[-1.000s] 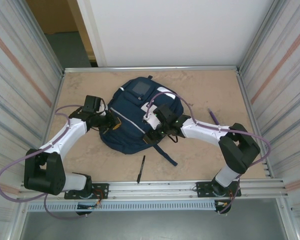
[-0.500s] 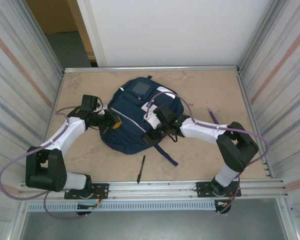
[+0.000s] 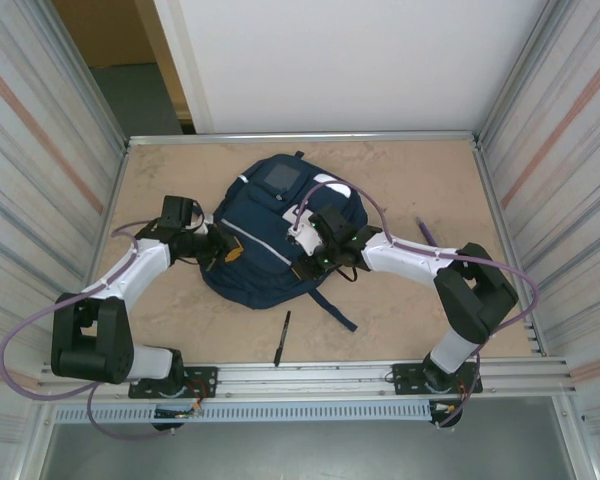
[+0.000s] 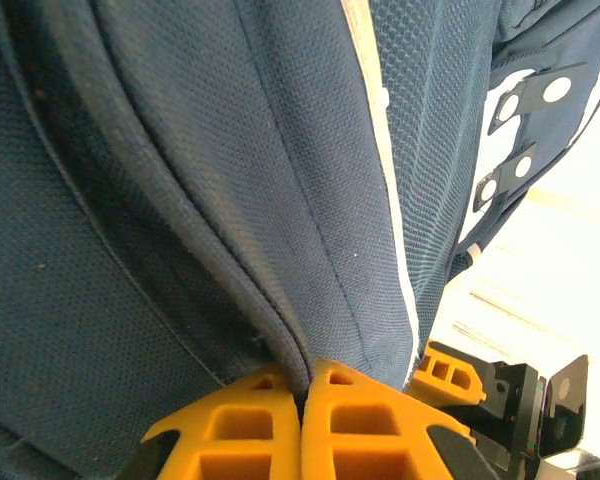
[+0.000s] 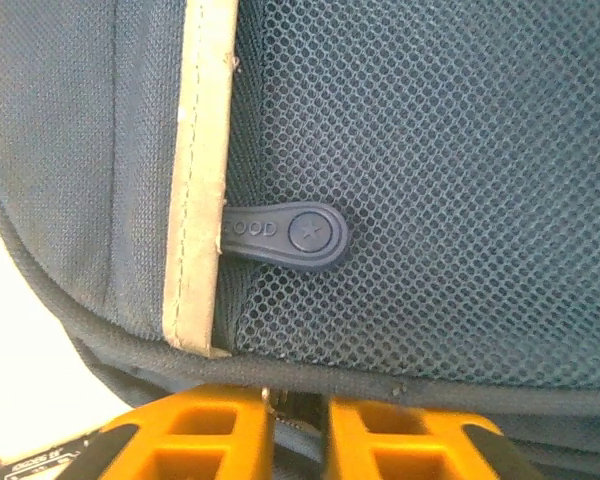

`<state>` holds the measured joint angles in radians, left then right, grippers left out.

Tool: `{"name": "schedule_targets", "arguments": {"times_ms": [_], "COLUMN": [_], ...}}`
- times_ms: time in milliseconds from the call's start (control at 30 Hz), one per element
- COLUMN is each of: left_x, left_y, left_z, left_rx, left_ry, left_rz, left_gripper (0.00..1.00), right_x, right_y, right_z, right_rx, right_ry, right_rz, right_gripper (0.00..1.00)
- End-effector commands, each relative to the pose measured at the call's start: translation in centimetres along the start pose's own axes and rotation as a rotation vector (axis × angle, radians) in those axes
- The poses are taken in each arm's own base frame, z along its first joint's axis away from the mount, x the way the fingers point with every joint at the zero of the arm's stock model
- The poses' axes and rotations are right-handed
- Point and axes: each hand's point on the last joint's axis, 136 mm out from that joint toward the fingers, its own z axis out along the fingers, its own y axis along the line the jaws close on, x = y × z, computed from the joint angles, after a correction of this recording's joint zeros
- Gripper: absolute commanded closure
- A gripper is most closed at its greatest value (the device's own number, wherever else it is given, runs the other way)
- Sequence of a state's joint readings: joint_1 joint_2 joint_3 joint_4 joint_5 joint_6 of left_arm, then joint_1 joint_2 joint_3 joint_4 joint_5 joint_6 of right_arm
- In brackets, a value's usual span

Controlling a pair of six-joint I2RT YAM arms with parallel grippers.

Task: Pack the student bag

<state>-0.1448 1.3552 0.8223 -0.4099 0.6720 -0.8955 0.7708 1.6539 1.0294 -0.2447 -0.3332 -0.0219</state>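
- The student bag (image 3: 270, 235) lies flat in the middle of the top view, on the table (image 3: 420, 175). It is soft dark blue cloth with thin white lines. It has a white patch near its top right and a grey square patch (image 3: 280, 178) at its top.
- Up close in the left wrist view, the cloth is woven with tiny bumps. A thick round seam runs down it.
- In the right wrist view, part of the bag is net cloth (image 5: 430, 150) full of little holes. A flat cream stripe (image 5: 200, 170) with stitches runs down beside it.
- A smooth dark blue pull tab (image 5: 285, 235) with a round end sticks out from under the stripe. It has a star in a ring and the letters "OOD". The rest of the word is hidden.
- At the upper right of the left wrist view, dark tabs (image 4: 535, 90) with white dots sit on a white part of the bag.
- The inside of the bag is hidden, so I cannot tell what it holds.
- The left gripper (image 3: 223, 252) (image 4: 302, 395) is at the bag's left edge. Its orange fingers (image 4: 250, 430) are pressed together and pinch the thick seam.
- The right gripper (image 3: 308, 265) (image 5: 298, 415) is on the lower right part of the bag. Its orange fingers (image 5: 205, 430) are nearly together. The bag's dark edge and a small shiny bit sit in the thin gap.
- A black pen (image 3: 282, 338) lies on the table below the bag, not touching it. A purple pen (image 3: 427, 233) lies to the right, near the right arm.
- The table is flat, tan and speckled.
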Motion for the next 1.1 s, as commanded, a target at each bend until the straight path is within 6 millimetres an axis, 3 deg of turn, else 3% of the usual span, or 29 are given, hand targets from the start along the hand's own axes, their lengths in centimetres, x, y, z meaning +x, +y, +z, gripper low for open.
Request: {"name": "schedule_targets", "arguments": {"times_ms": [0,200,433,600,667,867,967,1067], "left_x": [1.7,1.7,1.5,1.6,1.8,1.9,1.7,1.4], "left_y": [-1.0,-1.1,-0.9,-0.8,-0.5,0.0,0.5,0.5], "left_z": [0.0,0.1,0.0,0.3,0.4,0.2,0.2,0.1], "left_rx": [0.063,0.071,0.08,0.111,0.112,0.119,0.114,0.125], "left_ry": [0.074,0.068,0.044,0.035,0.025,0.009,-0.002,-0.003], "left_rz": [0.004,0.004,-0.013,-0.037,-0.04,-0.054,-0.066,-0.073], "left_gripper": [1.0,1.0,1.0,1.0,1.0,1.0,1.0,1.0], "right_x": [-2.8,-2.9,-3.2,-3.0,-2.9,-1.8,-2.0,-2.4], "right_y": [3.1,4.2,6.3,9.6,10.0,9.2,7.4,7.4], "right_z": [-1.8,-1.8,-1.6,-0.2,0.3,1.1,0.4,-0.1], "right_rx": [-0.102,-0.156,-0.168,-0.188,-0.15,-0.037,0.008,-0.033], "right_ry": [-0.064,-0.056,-0.016,0.019,0.038,0.121,0.161,0.164], "right_rz": [-0.013,0.037,0.134,0.134,0.1,-0.027,-0.042,-0.025], "right_gripper": [0.88,0.99,1.0,0.91,0.88,0.76,0.74,0.7]}}
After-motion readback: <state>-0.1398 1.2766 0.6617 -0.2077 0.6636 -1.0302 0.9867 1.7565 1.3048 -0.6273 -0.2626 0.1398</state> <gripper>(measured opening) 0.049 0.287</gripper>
